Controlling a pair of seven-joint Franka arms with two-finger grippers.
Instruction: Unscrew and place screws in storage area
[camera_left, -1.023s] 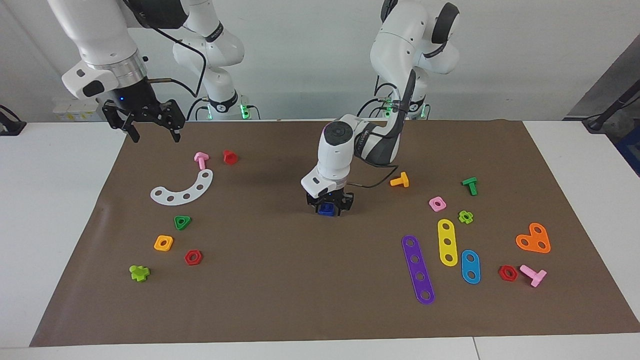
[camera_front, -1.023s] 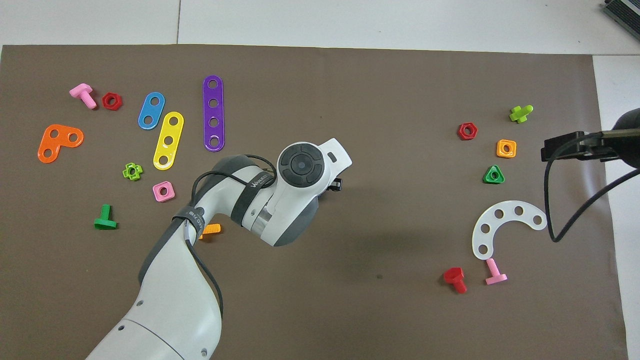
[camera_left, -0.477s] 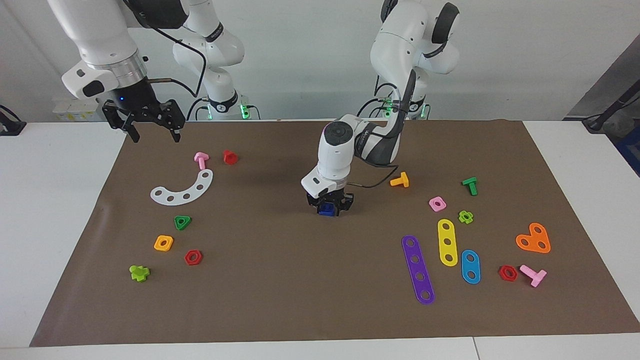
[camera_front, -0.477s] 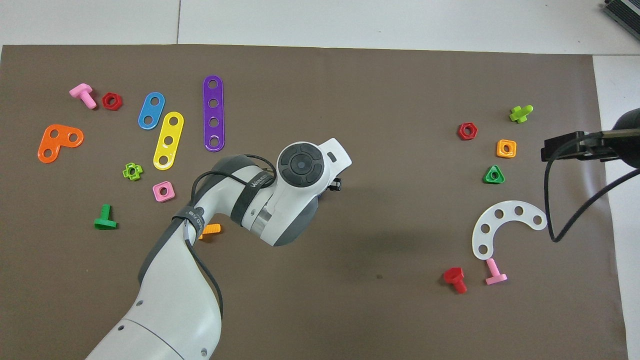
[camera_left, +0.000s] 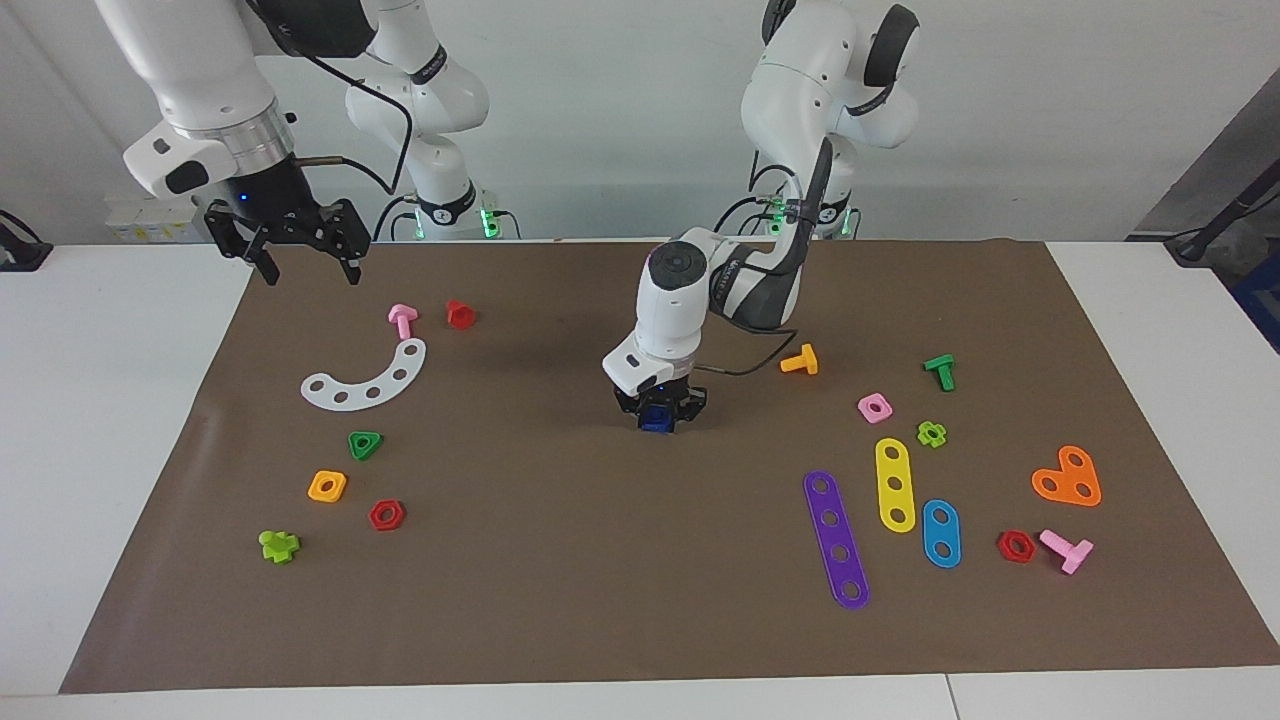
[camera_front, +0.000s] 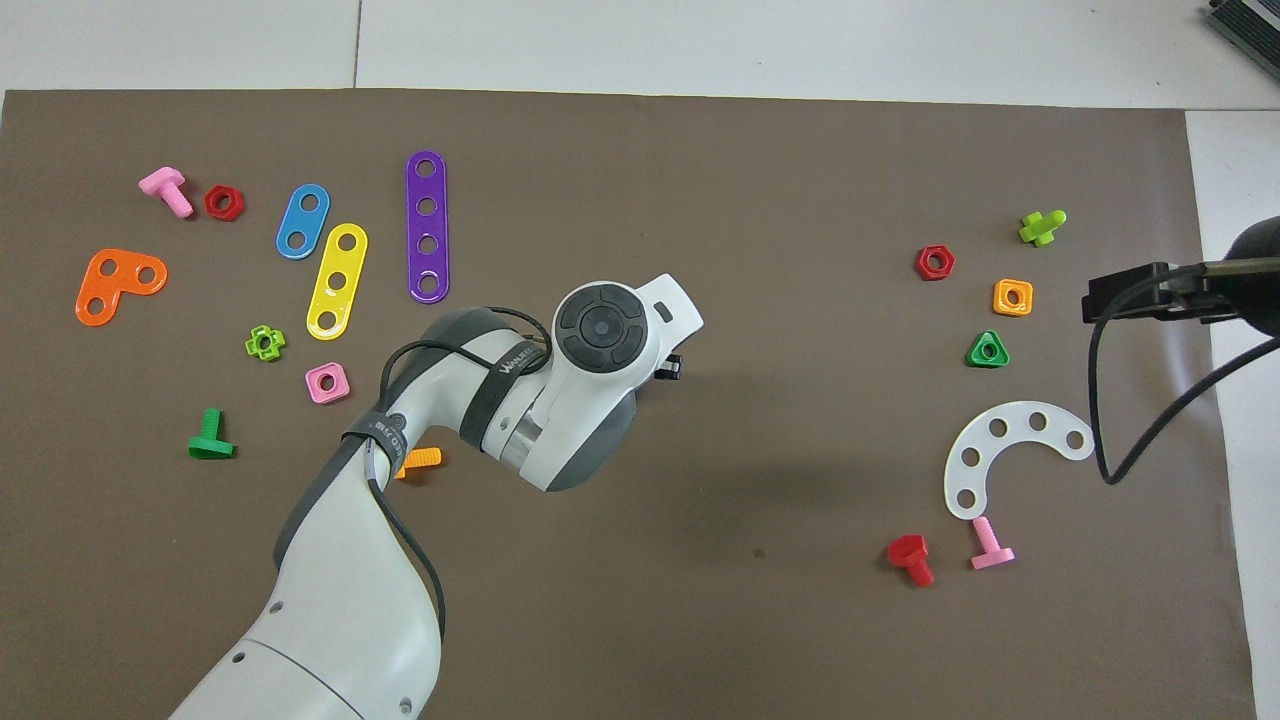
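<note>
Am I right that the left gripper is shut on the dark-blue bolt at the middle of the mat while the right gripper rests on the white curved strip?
Not quite. The left gripper is still closing on the dark-blue bolt, and the facing view shows the right gripper raised in the air, open, well clear of the white curved strip.

Left claw (camera_left: 658, 412) low, closing; right claw (camera_left: 303, 252) raised, open.

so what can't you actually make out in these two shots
- Dark-blue bolt: facing view shows only part of it between the fingers of the left gripper; overhead, the arm's wrist hides the bolt completely.
- Orange bolt: overhead, its head is under the left arm.
- Right gripper: overhead, only a dark side-on sliver at the frame edge.
</note>
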